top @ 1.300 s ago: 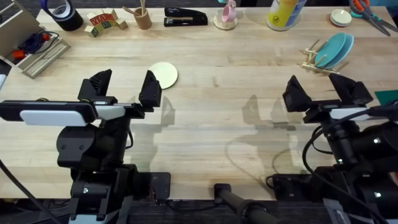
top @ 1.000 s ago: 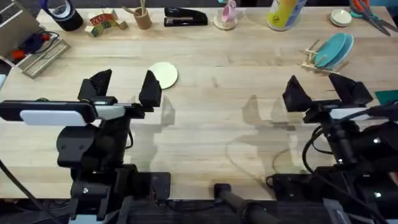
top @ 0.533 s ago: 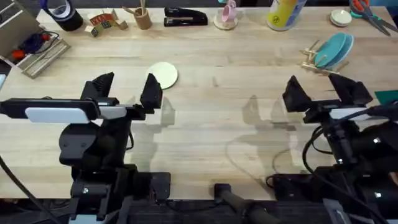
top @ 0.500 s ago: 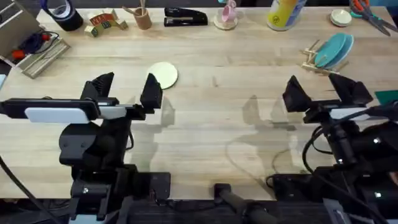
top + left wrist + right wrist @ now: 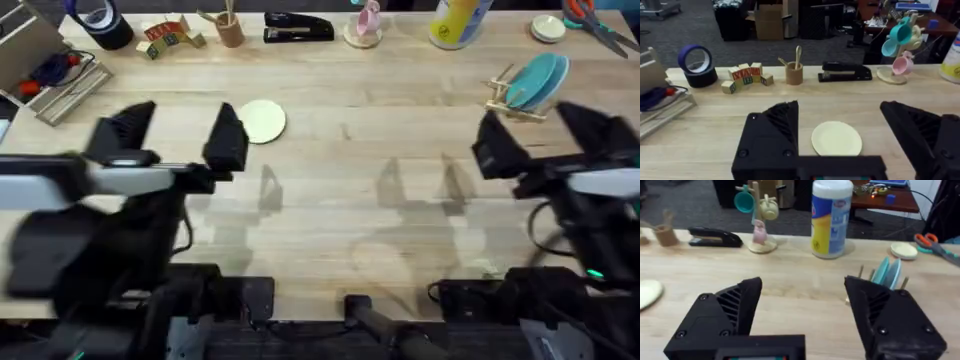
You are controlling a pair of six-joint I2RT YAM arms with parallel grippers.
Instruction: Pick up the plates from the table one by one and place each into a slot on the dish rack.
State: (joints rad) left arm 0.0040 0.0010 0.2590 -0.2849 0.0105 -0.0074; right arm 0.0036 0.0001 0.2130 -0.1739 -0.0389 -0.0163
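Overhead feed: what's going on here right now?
Nothing is held at the moment. The left gripper is open, hovering just short of the cream plate lying flat on the table. The right gripper is open too, near the dish rack, which already holds two teal plates upright.

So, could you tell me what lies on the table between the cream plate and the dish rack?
Nothing: in the overhead view, the stretch of table between the cream plate and the dish rack is bare wood with only shadows.
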